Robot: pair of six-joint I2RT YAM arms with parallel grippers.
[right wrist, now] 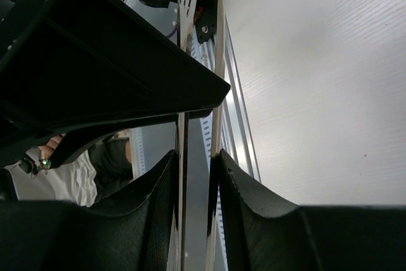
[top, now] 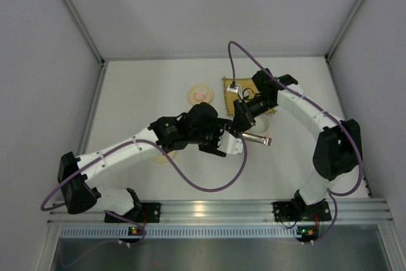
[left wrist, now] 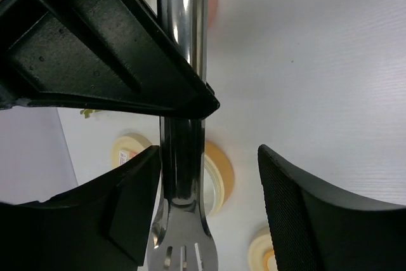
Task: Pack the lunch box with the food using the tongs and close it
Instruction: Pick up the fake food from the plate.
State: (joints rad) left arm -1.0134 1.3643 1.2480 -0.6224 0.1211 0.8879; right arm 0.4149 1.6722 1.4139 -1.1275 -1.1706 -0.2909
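The silvery tongs (top: 259, 139) hang above the middle of the table, and my right gripper (top: 243, 122) is shut on them. In the right wrist view each finger presses one thin arm of the tongs (right wrist: 219, 61), with my right gripper (right wrist: 193, 163) squeezing them into a narrow gap. My left gripper (top: 228, 141) reaches around the same tongs from the left and is open. In the left wrist view its left finger (left wrist: 136, 188) touches the tongs (left wrist: 182, 30), while the other finger stands well apart. Round cream lunch box pieces (top: 200, 95) (left wrist: 221, 176) lie on the table. The food is hidden.
A yellow woven mat (top: 228, 84) lies at the back right, mostly under the right arm. Another round cream piece (top: 163, 156) peeks out beneath the left arm. A purple cable (top: 209, 185) loops over the near table. The aluminium rail (top: 209, 211) runs along the front edge.
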